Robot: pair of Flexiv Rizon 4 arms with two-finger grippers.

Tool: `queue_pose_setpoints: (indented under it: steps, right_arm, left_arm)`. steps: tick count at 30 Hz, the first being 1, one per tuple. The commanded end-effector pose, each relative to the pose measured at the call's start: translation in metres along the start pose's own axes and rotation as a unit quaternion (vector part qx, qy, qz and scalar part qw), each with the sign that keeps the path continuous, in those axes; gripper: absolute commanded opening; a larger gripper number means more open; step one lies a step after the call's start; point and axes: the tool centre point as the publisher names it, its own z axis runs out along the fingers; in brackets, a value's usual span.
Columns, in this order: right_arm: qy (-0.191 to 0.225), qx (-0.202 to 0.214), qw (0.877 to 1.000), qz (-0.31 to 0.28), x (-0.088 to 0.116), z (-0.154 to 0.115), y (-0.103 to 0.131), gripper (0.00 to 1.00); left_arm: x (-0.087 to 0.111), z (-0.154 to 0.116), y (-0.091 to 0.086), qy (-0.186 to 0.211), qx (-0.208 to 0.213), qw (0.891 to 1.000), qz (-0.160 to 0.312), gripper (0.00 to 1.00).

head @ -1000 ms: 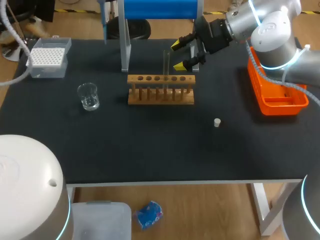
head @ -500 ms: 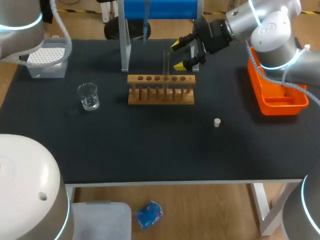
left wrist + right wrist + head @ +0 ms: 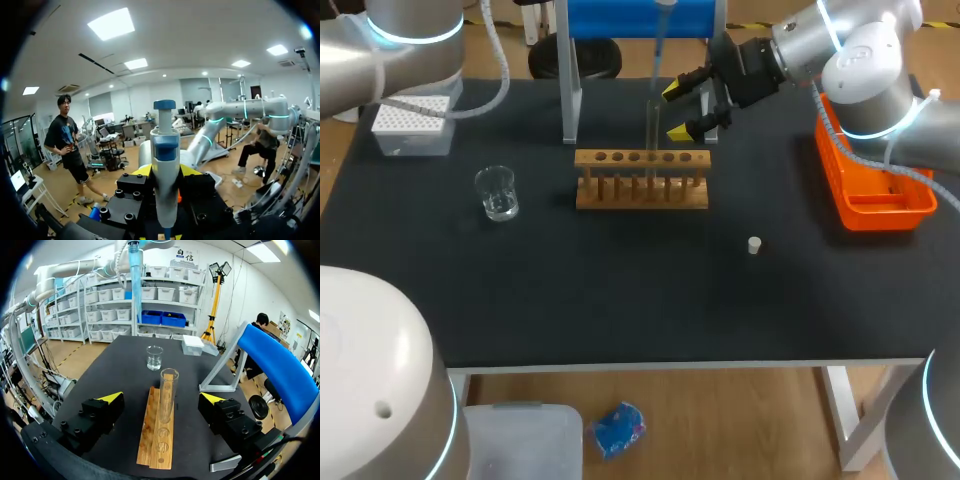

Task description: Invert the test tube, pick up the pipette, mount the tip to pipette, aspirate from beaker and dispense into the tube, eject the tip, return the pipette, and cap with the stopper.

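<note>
Rightward went the pipette, clamped in my left end effector, until its tip hung high over the test tube standing in the rack. My right end effector flanked the tube, open. I judged centring over the mouth, then lowering straight, was best.

bare table in front of the rack — only the stopper there; behind it the right gripper, fingers spread, flanks the test tube; pipette overhead
</note>
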Motion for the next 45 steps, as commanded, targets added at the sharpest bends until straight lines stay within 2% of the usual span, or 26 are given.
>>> queue_pose_setpoints:
  steps: [1,18,20,21,26,32,45]
  right_arm:
    - [0.001,0.000,1.000,0.000,0.000,0.000,0.000,1.00]
    - [0.001,0.000,1.000,0.000,0.000,0.000,0.000,1.00]
    - [0.001,0.000,1.000,0.000,0.000,0.000,0.000,1.00]
    - [0.001,0.000,1.000,0.000,0.000,0.000,0.000,1.00]
    - [0.001,0.000,1.000,0.000,0.000,0.000,0.000,1.00]
    - [0.001,0.000,1.000,0.000,0.000,0.000,0.000,1.00]
    - [0.001,0.000,1.000,0.000,0.000,0.000,0.000,1.00]
  left_arm:
    - [-0.003,-0.001,-0.001,0.012,-0.001,1.000,0.000,0.00]
    - [-0.003,-0.001,-0.001,0.012,-0.001,1.000,0.000,0.00]
    - [-0.008,-0.004,0.005,0.023,0.017,1.000,-0.010,0.00]
    - [-0.011,-0.004,0.006,0.021,0.011,1.000,-0.009,0.00]
    - [-0.021,-0.004,0.009,0.037,0.032,0.999,-0.005,0.00]
    - [-0.036,-0.004,0.020,0.043,0.032,0.999,0.000,0.00]
    - [-0.049,-0.008,0.047,0.044,0.032,0.998,-0.015,0.00]
